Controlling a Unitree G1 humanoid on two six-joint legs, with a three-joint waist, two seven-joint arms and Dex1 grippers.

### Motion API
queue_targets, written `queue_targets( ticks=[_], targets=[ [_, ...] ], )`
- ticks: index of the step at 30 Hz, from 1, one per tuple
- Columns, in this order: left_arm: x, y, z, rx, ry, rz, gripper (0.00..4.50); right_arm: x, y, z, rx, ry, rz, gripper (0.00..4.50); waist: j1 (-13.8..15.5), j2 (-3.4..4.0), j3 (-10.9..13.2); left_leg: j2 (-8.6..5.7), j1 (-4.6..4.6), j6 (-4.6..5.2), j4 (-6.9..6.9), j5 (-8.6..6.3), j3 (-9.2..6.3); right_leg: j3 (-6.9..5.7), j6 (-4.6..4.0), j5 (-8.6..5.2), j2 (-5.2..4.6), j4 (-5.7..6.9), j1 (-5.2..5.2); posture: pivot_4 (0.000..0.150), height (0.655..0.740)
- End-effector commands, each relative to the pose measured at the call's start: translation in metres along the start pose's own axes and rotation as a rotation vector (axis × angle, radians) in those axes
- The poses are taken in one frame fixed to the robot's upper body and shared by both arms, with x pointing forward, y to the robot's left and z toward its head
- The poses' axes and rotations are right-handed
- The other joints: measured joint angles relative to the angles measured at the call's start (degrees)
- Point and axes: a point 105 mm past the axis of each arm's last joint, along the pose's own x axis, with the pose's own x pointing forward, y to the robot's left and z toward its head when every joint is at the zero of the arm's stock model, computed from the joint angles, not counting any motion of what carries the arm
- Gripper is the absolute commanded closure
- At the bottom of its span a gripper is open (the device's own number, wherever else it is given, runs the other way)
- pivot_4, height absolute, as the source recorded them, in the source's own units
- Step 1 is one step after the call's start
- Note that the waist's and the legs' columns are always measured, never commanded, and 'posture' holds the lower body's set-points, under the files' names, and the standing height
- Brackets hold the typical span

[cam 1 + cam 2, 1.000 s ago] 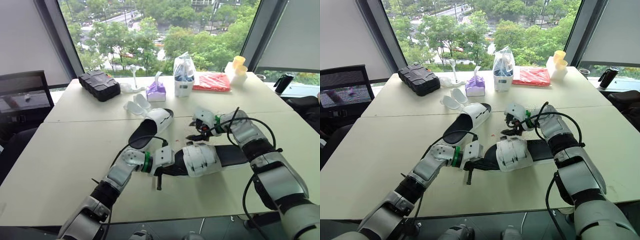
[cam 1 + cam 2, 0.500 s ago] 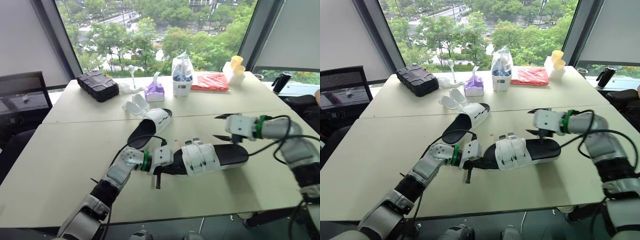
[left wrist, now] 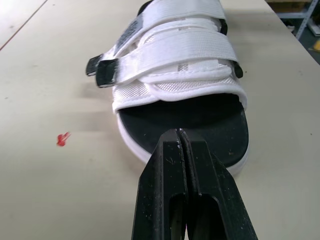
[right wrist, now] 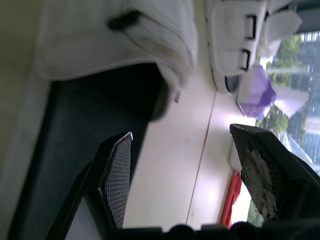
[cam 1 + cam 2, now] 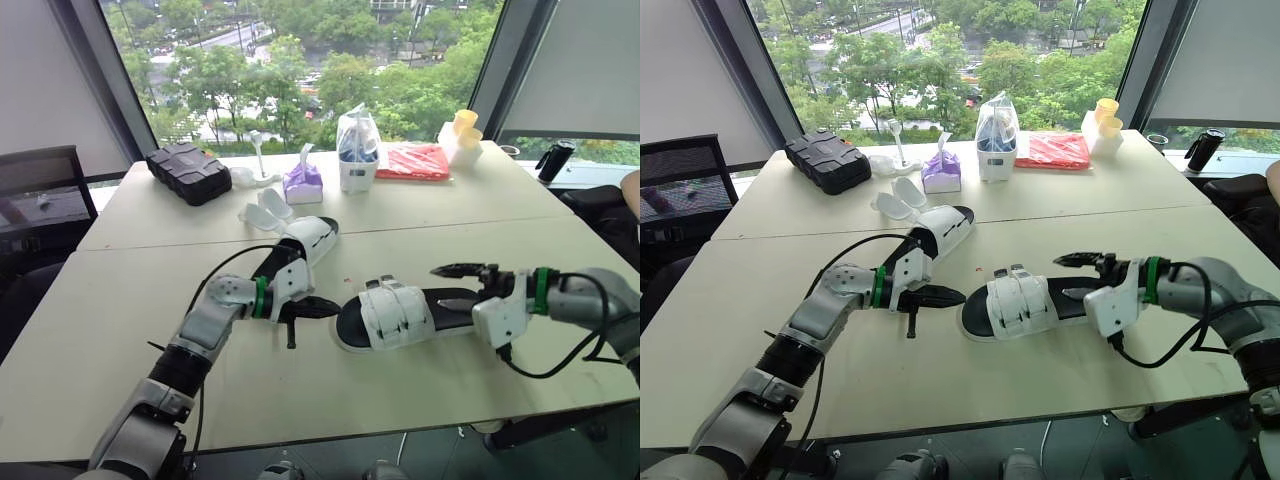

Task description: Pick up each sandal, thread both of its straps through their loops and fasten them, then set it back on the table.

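Observation:
A sandal with white straps and a black sole lies flat on the table near its front, both straps laid across and closed. My left gripper is shut and empty, its tip a little short of the sandal's toe end. My right gripper is open at the heel end, one finger over the black insole, the other finger beyond the sole's far edge, with nothing held. A second sandal lies further back.
Along the back of the table stand a black case, a purple tissue pack, a clear bag, a red packet and yellow cups. Clear plastic pieces lie behind the second sandal. A chair stands to the left.
My right gripper left the straps, swung out to the right and is now by the heel. My left gripper drew back from the toe. The sandal now rests on the table.

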Motion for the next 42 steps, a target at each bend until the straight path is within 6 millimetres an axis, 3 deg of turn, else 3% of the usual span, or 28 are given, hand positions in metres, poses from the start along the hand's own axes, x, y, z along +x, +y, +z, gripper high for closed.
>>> queue_targets(
  ticks=[1, 6, 18, 21, 26, 28, 31, 36, 37, 40, 42],
  targets=[
    [-0.009, 0.005, 0.017, 0.027, -0.042, 0.023, 4.50, 0.005, -0.016, 0.001, -0.164, -0.026, -0.080, 1.14, 0.01, 0.01, 0.01, 0.00, 0.00, -0.02, 0.00, 0.01, 0.00, 0.01, 0.00, 0.00, 0.00, 0.02, -0.01, 0.150, 0.7400],
    [-0.015, 0.004, 0.014, 0.025, -0.029, 0.033, 4.50, 0.018, -0.026, 0.000, -0.303, -0.055, -0.130, 1.14, -0.01, -0.02, 0.03, -0.03, -0.01, -0.55, -0.06, 0.33, 0.07, 0.16, -0.01, -0.05, 0.01, 0.43, -0.27, 0.150, 0.7400],
    [-0.023, 0.006, 0.007, 0.033, -0.004, 0.081, 4.50, 0.056, -0.025, 0.035, -0.476, -0.325, -0.153, 1.14, -0.05, -0.03, 0.04, -0.01, -0.04, -0.69, -0.19, 0.41, 0.09, 0.25, -0.13, -0.12, 0.07, 0.60, -0.46, 0.150, 0.7400],
    [-0.024, 0.007, 0.006, 0.034, -0.001, 0.091, 4.50, 0.061, -0.026, 0.038, -0.492, -0.348, -0.154, 1.90, -0.09, -0.03, 0.04, 0.00, -0.04, -0.70, -0.21, 0.42, 0.09, 0.26, -0.14, -0.12, 0.08, 0.59, -0.47, 0.150, 0.7400],
    [-0.025, 0.007, 0.006, 0.033, -0.001, 0.102, 4.50, 0.061, -0.033, 0.032, -0.494, -0.330, -0.175, 4.40, -0.11, -0.04, 0.04, 0.01, -0.04, -0.74, -0.29, 0.45, 0.10, 0.31, -0.14, -0.12, 0.11, 0.61, -0.52, 0.150, 0.7400],
    [-0.025, 0.007, 0.006, 0.033, -0.001, 0.108, 4.50, 0.058, -0.035, 0.027, -0.470, -0.305, -0.186, 4.46, -0.09, -0.04, 0.04, 0.01, -0.04, -0.73, -0.29, 0.45, 0.10, 0.31, -0.14, -0.12, 0.11, 0.60, -0.51, 0.150, 0.7400],
    [-0.026, 0.007, 0.006, 0.028, -0.004, 0.121, 4.50, 0.053, -0.044, 0.014, -0.394, -0.215, -0.238, 4.46, -0.19, -0.05, 0.05, 0.01, -0.04, -0.73, -0.29, 0.45, 0.13, 0.35, -0.14, -0.12, 0.11, 0.60, -0.51, 0.150, 0.7400],
    [-0.027, 0.005, 0.005, 0.020, -0.009, 0.133, 4.50, 0.043, -0.070, -0.046, -0.205, 0.146, -0.297, 4.46, -0.33, -0.10, 0.09, 0.03, -0.04, -0.69, -0.28, 0.45, 0.15, 0.36, -0.15, -0.11, 0.11, 0.58, -0.46, 0.150, 0.7400],
    [-0.026, 0.005, 0.005, 0.018, -0.009, 0.135, 4.50, 0.039, -0.078, -0.066, -0.133, 0.261, -0.321, 4.46, -0.34, -0.10, 0.09, 0.03, -0.04, -0.67, -0.28, 0.44, 0.15, 0.36, -0.15, -0.11, 0.11, 0.58, -0.46, 0.150, 0.7400],
    [-0.025, 0.004, 0.004, 0.018, -0.009, 0.137, 4.50, 0.033, -0.085, -0.094, 0.005, 0.425, -0.346, 4.46, -0.70, -0.11, 0.11, 0.06, -0.02, -0.65, -0.29, 0.43, 0.15, 0.36, -0.16, -0.11, 0.12, 0.59, -0.45, 0.150, 0.7400],
    [-0.024, 0.003, 0.005, 0.017, -0.015, 0.139, 4.50, 0.027, -0.091, -0.123, 0.131, 0.616, -0.384, 4.46, -0.73, -0.11, 0.11, 0.07, -0.03, -0.65, -0.33, 0.43, 0.14, 0.36, -0.16, -0.11, 0.13, 0.59, -0.48, 0.150, 0.7400]
  ],
)
